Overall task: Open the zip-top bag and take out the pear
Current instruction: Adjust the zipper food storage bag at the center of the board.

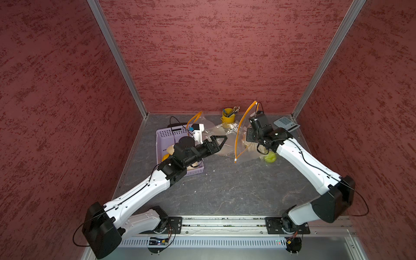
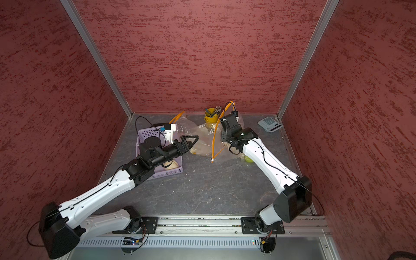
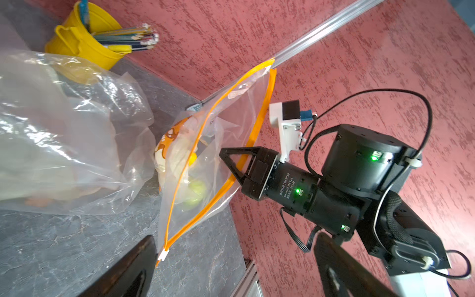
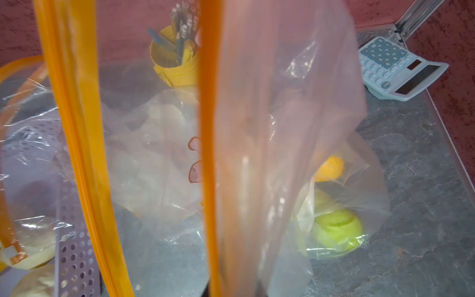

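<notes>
Right hand (image 3: 227,156) is clamped on the rim of the limp zip-top bag (image 3: 231,123), left hand (image 1: 222,138) held wide; the smooth pear (image 3: 195,191) is judged best gripped round its belly.

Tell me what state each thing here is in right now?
zip-top bag, zip open, one rim lifted.
pear, inside the bag, at its bottom.
right end effector, shut on the bag's orange rim.
left end effector, open, empty, beside the bag.
crumpled plastic bag, lying slack on the table.
yellow cup, upright, holding pencils.
calculator, lying face up.
purple basket, holding pale objects.
</notes>
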Robot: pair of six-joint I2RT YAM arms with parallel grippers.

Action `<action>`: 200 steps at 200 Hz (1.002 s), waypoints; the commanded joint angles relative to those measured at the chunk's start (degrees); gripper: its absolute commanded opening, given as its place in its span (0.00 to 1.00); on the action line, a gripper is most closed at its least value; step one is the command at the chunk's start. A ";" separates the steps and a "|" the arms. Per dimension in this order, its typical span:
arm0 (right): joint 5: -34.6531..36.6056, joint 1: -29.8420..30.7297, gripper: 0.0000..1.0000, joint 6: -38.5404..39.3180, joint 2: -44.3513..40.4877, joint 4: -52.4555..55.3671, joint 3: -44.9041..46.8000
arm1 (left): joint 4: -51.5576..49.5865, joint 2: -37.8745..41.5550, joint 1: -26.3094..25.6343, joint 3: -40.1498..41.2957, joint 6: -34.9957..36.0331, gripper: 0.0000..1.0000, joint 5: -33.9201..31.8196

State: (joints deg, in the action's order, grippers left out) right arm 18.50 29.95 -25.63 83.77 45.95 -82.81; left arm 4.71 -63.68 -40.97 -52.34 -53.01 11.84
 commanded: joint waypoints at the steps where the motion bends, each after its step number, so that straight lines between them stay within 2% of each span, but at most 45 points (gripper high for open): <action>1: -5.37 0.42 0.00 3.67 -7.39 0.40 0.69 | -1.63 -2.71 -1.54 -6.68 1.76 0.90 3.64; 11: -7.02 0.79 0.00 4.60 -9.40 0.96 1.69 | -0.97 -5.10 -1.76 -9.22 -1.07 0.81 5.65; 24: -8.68 0.91 0.00 4.62 -12.50 0.46 4.31 | -1.40 -9.06 -2.69 -12.89 -4.23 0.75 7.43; 36: -10.57 0.91 0.00 4.88 -15.08 -0.67 6.75 | -2.67 -12.73 -3.64 -16.61 -5.36 0.66 8.42; 61: -10.80 0.98 0.00 5.44 -16.37 0.46 8.42 | -0.39 -18.40 -4.87 -20.31 -10.06 0.57 10.93; 123: -10.79 0.98 0.00 5.87 -16.80 0.46 10.11 | -4.84 -17.74 -7.62 -20.60 -10.25 0.52 12.56; 147: -12.43 1.03 0.00 5.71 -17.12 -0.63 10.36 | -6.36 -17.03 -8.00 -20.02 -10.01 0.44 11.19; 164: -15.09 1.07 0.00 5.76 -17.86 -2.06 10.82 | -6.16 -19.39 -8.43 -20.03 -11.07 0.41 10.72; 180: -17.62 1.20 0.00 5.58 -18.52 -3.18 11.50 | -3.20 -22.79 -8.00 -19.66 -12.62 0.32 11.23; 189: -18.32 1.48 0.00 5.46 -18.72 -3.20 11.62 | -0.93 -24.72 -7.75 -19.67 -13.51 0.31 12.14; 200: -18.84 1.92 0.00 5.50 -19.13 -2.94 11.58 | -4.07 -26.63 -7.55 -21.13 -12.15 0.30 10.87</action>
State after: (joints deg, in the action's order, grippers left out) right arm 3.44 31.05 -20.53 66.37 45.17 -71.66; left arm 1.50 -85.69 -48.90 -72.25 -65.14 23.22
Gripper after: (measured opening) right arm 0.048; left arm 0.309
